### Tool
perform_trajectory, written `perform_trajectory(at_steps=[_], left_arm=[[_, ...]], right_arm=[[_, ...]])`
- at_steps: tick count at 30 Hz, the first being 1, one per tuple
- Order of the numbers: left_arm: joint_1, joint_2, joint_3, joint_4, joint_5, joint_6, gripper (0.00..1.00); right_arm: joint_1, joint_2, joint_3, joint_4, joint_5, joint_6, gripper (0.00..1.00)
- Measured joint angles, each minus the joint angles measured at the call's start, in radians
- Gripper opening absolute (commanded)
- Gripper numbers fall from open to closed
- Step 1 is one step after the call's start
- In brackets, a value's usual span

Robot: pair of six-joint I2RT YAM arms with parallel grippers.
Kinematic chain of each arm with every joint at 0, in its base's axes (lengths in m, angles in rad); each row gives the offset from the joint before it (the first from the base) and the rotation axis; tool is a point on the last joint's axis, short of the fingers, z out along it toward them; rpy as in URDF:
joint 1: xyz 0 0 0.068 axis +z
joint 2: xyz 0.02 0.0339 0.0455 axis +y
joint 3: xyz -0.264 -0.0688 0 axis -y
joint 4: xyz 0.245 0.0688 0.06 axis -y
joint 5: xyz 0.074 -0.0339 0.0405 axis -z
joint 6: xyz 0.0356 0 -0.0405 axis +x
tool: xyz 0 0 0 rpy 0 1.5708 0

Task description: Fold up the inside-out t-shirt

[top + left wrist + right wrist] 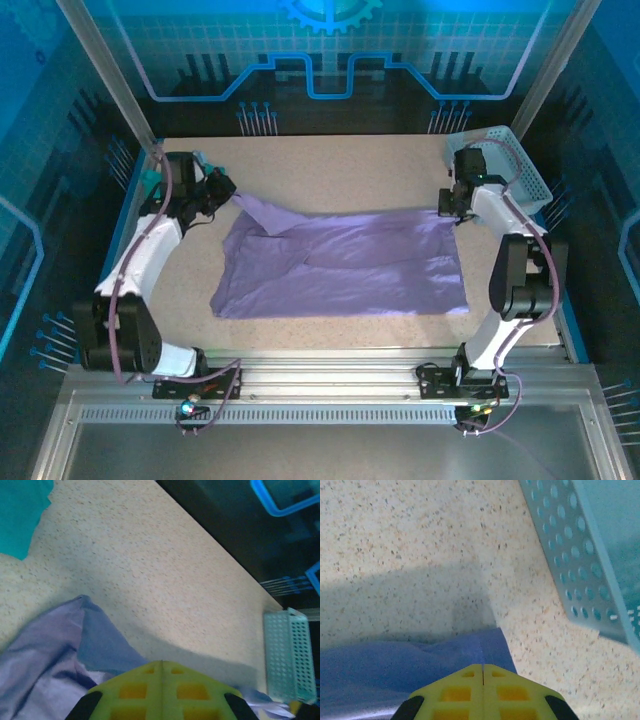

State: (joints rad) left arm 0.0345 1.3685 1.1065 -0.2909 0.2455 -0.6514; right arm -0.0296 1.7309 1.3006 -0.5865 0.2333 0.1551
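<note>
A speckled beige table is seen inside an enclosure bathed in blue light, backed by a gridded panel printed with circuit-like lines. A perforated pale basket is set at the far right corner, and a teal cloth is glimpsed at the far left edge. The lavender inside-out t-shirt is spread flat across the middle of the table, creased toward its left side. Its far left corner is pinched by the left gripper, whose yellow-green fingers are pressed together over the fabric. Its far right corner is likewise pinched by the right gripper, held just beside the basket, its fingers closed tight on the hem.
</note>
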Motion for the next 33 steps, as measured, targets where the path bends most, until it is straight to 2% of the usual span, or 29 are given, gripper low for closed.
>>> perform_trajectory(at_steps=[6, 15, 17, 21, 23, 26, 28, 30, 33], left_arm=[[0.000, -0.127, -0.021, -0.067, 0.026, -0.001, 0.00], [0.000, -0.220, -0.111, -0.191, 0.048, 0.025, 0.00], [0.000, -0.239, -0.145, -0.208, 0.050, 0.027, 0.00], [0.000, -0.259, -0.209, -0.225, 0.069, 0.028, 0.00], [0.000, -0.260, -0.235, -0.226, 0.083, 0.025, 0.00], [0.000, -0.260, -0.247, -0.233, 0.100, 0.023, 0.00], [0.000, -0.262, -0.247, -0.229, 0.106, 0.022, 0.00], [0.000, -0.263, -0.247, -0.228, 0.112, 0.022, 0.00], [-0.002, -0.263, -0.247, -0.228, 0.116, 0.022, 0.00]], right_arm=[[0.000, -0.042, -0.042, -0.022, 0.006, 0.025, 0.00], [0.003, -0.076, -0.113, -0.066, 0.046, 0.041, 0.06], [0.003, -0.079, -0.142, -0.072, 0.053, 0.054, 0.14], [0.017, -0.086, -0.195, -0.078, 0.084, 0.095, 0.44], [0.057, -0.121, -0.235, -0.047, 0.105, 0.086, 0.55], [0.240, -0.248, -0.320, 0.045, 0.114, 0.027, 0.70], [0.414, -0.310, -0.344, 0.138, 0.082, -0.015, 0.80], [0.566, -0.317, -0.344, 0.245, 0.055, -0.055, 0.91], [0.760, -0.246, -0.328, 0.393, 0.040, -0.112, 0.98]])
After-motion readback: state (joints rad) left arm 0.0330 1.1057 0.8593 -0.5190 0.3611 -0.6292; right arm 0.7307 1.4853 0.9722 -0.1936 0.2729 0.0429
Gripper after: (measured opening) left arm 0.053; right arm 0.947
